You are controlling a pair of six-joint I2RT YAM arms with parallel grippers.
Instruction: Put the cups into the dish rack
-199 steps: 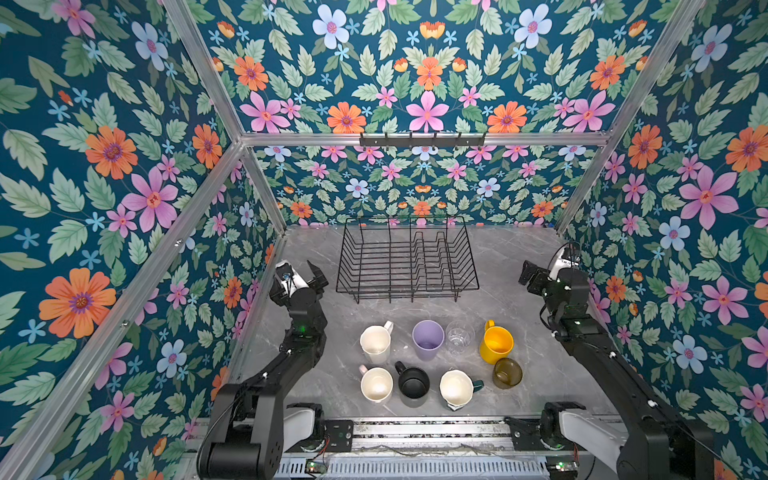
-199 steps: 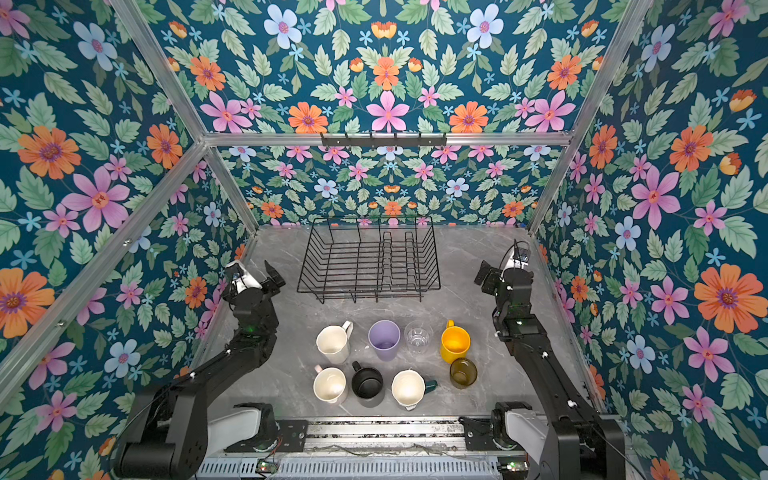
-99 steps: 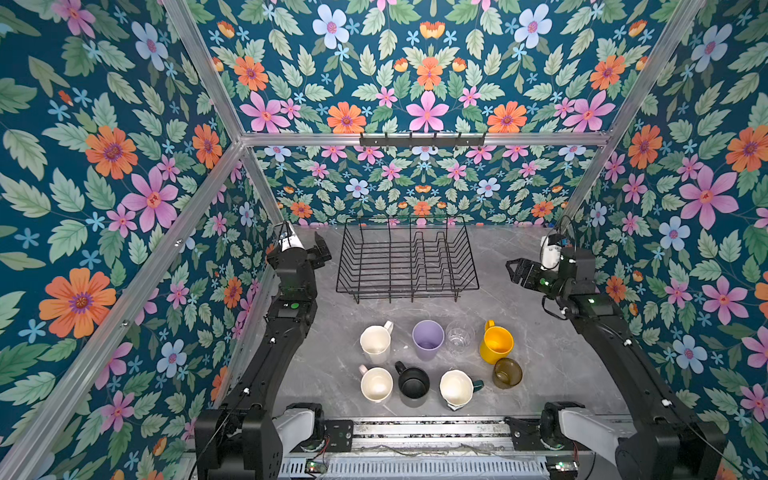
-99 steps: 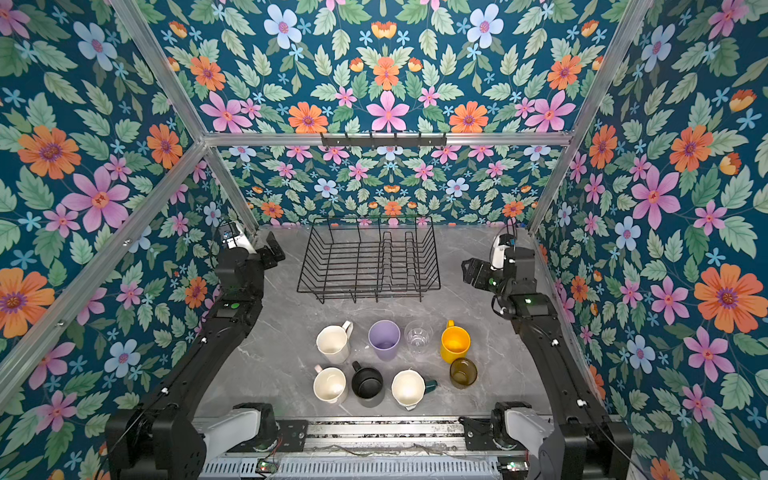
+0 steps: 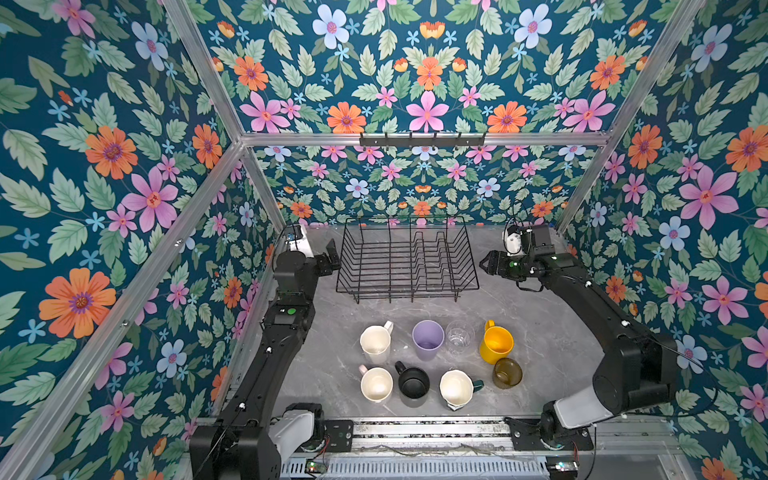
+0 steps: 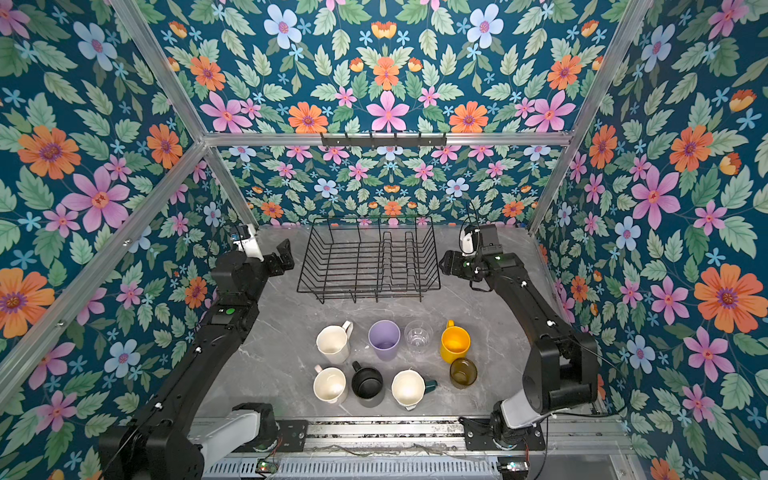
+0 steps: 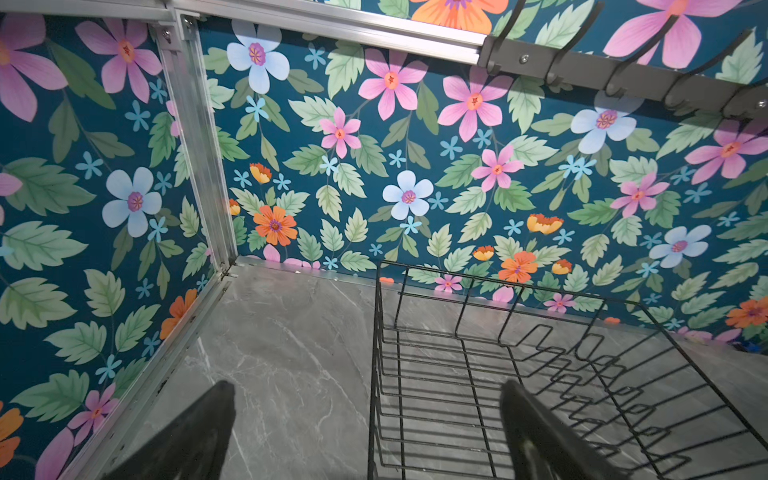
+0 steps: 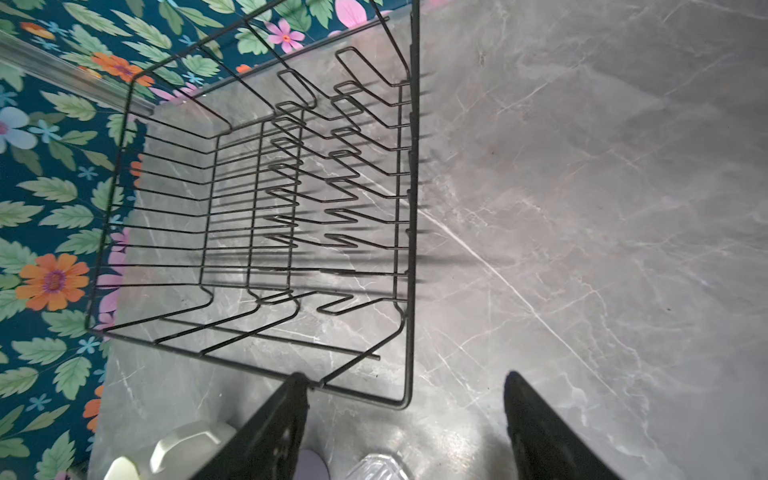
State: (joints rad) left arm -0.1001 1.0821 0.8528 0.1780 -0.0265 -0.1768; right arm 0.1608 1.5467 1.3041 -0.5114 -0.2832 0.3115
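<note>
Enclosure: floral-papered walls, aluminium framing, a black hook rail (image 5: pixel 422 140) on the back wall. The grey marble-look desk (image 5: pixel 540 316) was smooth and matt.

Left fingers (image 7: pixel 199 436): stood wide apart and empty, just beside the rack's left wall.

Dish rack (image 5: pixel 405 287): black wire basket with flared sides, upright prongs and short feet. It stood empty at the back of the desk. Probably light and stiff, and liable to slide if nudged.

Cups: eight, upright, in two rows near the front, well apart from the rack.
- White mug (image 5: pixel 376 343), pale pink mug (image 5: pixel 376 384), black mug (image 5: pixel 413 384): glazed, likely weighty and slippery. Best pinched across the wall at the rim.
- Lilac tumbler (image 5: pixel 428 340): no handle, looked light.
- Clear glass (image 5: pixel 459 337): ribbed and fragile, wanting a gentle pinch.
- Dark green cream-lined mug (image 5: pixel 457 388): handle pointing right.
- Yellow mug (image 5: pixel 496 343) and amber glass (image 5: pixel 507 373): just beside each other. Whether they touched, I could not tell.

Right fingers (image 8: pixel 540 436): apart and holding nothing, with the rack's near corner wire lying between them in the wrist view.
</note>
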